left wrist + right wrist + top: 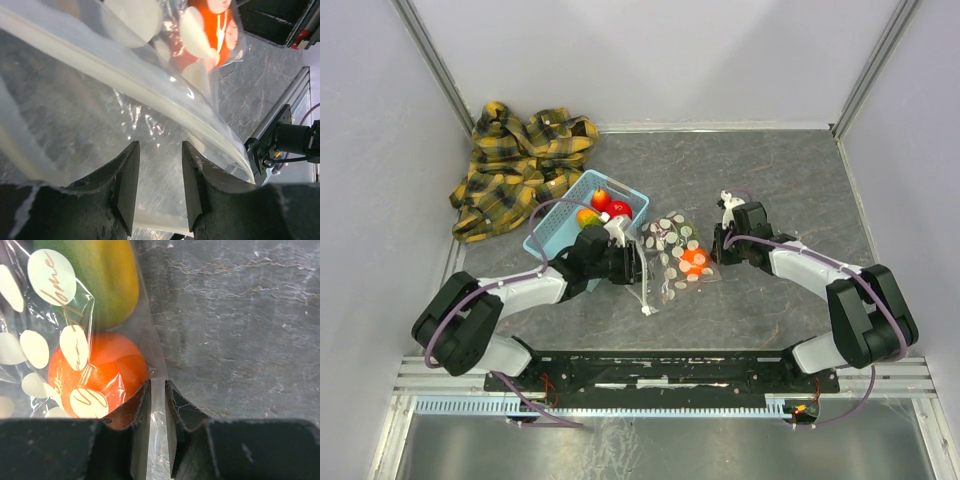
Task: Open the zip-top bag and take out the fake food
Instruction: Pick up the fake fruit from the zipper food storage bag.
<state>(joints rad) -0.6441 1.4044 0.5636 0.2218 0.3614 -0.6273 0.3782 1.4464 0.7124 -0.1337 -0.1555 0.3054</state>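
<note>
Where you scan from the overhead view, the entries run as follows.

1. Zip-top bag (670, 262): clear, printed with white ovals. It lies on the grey tabletop (790, 180) between the two grippers and just beside the basket.
2. White zip strip (150, 94): you see it on the bag edge facing the left arm. In the left wrist view it runs diagonally just beyond the fingers.
3. Fake food (693, 260): some of it sits inside the bag, toward its right side. The right wrist view shows you an orange fruit (100, 370) and a yellow-green fruit (107, 285) pressed against the film.
4. Light blue slotted basket (557, 225): it holds two red pieces (610, 204) and an orange-yellow one (586, 216).
5. Yellow plaid cloth (515, 170): crumpled in the far left corner, touching the basket's far side.
6. Left gripper (640, 265): released, at the bag's zip edge. Its jaws stand clearly apart, with clear film showing across the gap.
7. Right gripper (720, 245): at the bag's opposite edge, beside the orange fruit. Its jaws are nearly together and the bag's edge film lies in the narrow slot. You cannot tell whether the film is pinched.
</note>
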